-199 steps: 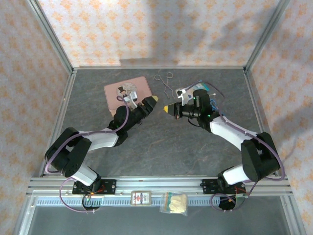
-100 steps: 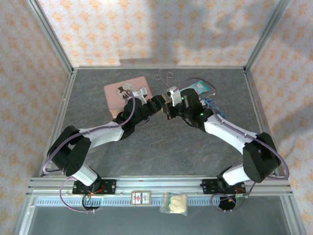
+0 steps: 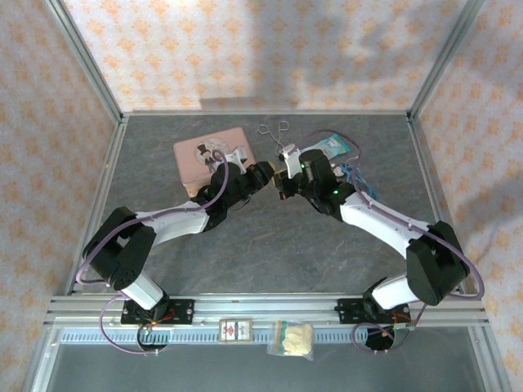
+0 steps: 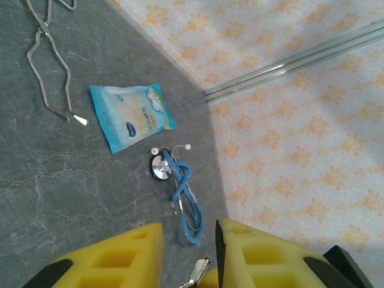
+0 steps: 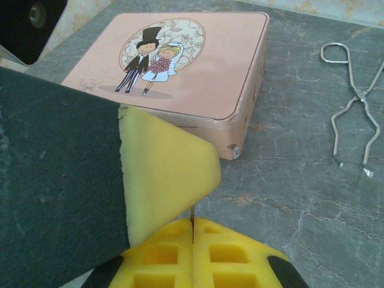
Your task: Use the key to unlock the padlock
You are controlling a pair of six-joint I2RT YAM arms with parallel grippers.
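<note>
Left hand point(image 3: 264, 173) tip-to-tip with right hand point(image 3: 280, 176), arms arched inward

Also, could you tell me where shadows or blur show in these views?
Top external: soft, broad shadows darken the back wall. Left wrist: the yellow fingers at the bottom look soft, the blue packet crisp. Right wrist: the black finger blurs, the pink tin is sharp.

Grey marbled tabletop point(image 3: 270, 245), orange-patterned pale walls point(image 3: 245, 49)
</note>
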